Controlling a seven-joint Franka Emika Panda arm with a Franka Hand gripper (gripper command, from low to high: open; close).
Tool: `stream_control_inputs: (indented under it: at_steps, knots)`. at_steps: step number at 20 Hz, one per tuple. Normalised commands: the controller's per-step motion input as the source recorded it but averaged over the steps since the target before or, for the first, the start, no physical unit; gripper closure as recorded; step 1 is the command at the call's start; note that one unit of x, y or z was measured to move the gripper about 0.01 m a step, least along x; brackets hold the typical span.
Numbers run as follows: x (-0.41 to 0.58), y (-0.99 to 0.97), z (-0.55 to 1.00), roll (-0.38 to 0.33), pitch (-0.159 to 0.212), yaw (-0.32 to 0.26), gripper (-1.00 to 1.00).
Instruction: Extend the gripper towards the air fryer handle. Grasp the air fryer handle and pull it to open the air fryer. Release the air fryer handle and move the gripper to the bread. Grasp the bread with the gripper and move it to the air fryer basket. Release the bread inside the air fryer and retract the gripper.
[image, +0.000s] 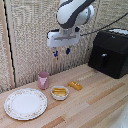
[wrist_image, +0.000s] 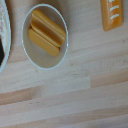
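You are hovering the gripper (fingers apart, holding nothing) above the counter, with the first step still pending. The air fryer is sitting closed at the exterior view's right, so you are needing to reach toward its air fryer handle; the bread is lying beside the bowl.

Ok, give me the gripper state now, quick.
Gripper: open, holding nothing, hanging in the air above the table, away from the air fryer handle and the bread.

Soft, even, shadowless lighting; both low-resolution views look blurry.
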Motion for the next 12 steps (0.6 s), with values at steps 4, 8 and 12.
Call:
stream_control_inputs:
  at_steps: [4, 8, 12]
  knots:
    - [-0.004, 0.04, -0.1, -0.058, -0.003, -0.351, -1.0]
    - [0.032, -0.04, -0.13, -0.086, 0.0, -0.375, -1.0]
    - [0.009, -0.1, -0.14, -0.154, -0.013, -0.341, -1.0]
